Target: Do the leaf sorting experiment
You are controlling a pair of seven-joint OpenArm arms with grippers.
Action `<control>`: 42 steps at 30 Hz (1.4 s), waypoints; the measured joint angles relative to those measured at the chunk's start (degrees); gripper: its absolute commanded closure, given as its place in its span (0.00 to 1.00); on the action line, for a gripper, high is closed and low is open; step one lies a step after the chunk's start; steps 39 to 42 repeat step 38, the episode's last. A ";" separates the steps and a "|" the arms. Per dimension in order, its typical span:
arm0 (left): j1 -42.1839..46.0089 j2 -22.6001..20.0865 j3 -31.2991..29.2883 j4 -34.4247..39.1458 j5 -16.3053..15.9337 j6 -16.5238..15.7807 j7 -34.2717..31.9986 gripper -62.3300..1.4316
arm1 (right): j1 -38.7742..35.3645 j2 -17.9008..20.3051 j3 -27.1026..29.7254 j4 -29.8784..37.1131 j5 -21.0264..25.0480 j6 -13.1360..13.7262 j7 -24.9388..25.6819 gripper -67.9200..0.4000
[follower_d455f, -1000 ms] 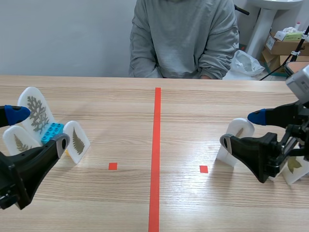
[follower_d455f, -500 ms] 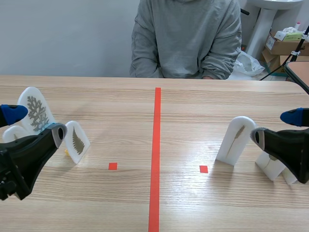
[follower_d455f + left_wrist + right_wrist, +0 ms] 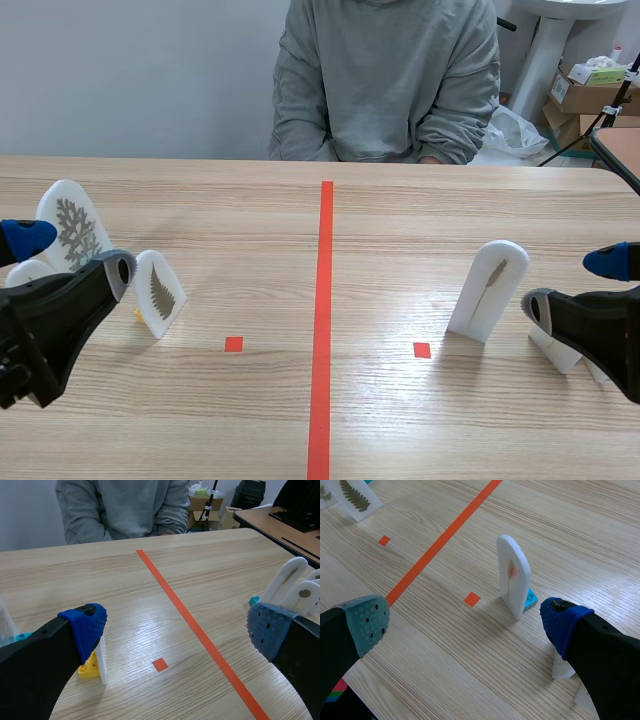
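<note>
1. Right of centre in the scene view, the tall white arched plaque with a slim leaf on its face (image 3: pixel 490 290) stands upright on a small turquoise toy brick (image 3: pixel 531 598). In the right wrist view it is ahead of the right gripper (image 3: pixel 465 621) and well apart from it.
2. Over at mid-left we have the small white arched plaque with a fern leaf (image 3: pixel 160 293). Behind it stands the large white arched plaque with a lacy grey leaf (image 3: pixel 72 228). The left gripper (image 3: pixel 176 630) has the fern plaque edge-on just beside one finger.
3. Both grippers have their fingers spread wide and carry nothing.
4. Handling, as I read it: these plaques look light, thin and rigid, perched on narrow bases, so a sideways nudge would likely topple one. The smooth faces are probably slippery, though the dotted pads should bite. The best hold is square across the two flat faces around mid-height, not on the thin rim.
5. At the lower right, more white pieces (image 3: pixel 558 348) sit partly hidden behind the right gripper, and I can't tell what they show.
6. There is plenty of room to move. The light wooden table (image 3: pixel 250 230) is bare right beside the orange-red centre line. The far edge runs across the upper frame, where a person in a grey sweatshirt (image 3: pixel 385 80) sits. The slim-leaf plaque is nearer the centre line than the right gripper, so swing inward.
</note>
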 measured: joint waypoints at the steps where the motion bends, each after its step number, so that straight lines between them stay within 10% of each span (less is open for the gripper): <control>1: 0.00 0.00 0.00 0.00 0.00 0.00 0.00 0.03 | 0.00 0.00 0.00 0.00 0.00 0.00 0.00 0.08; 42: 0.00 0.00 0.00 0.00 0.22 0.00 -0.09 0.03 | 0.00 0.00 0.00 0.00 -1.01 0.00 1.16 0.08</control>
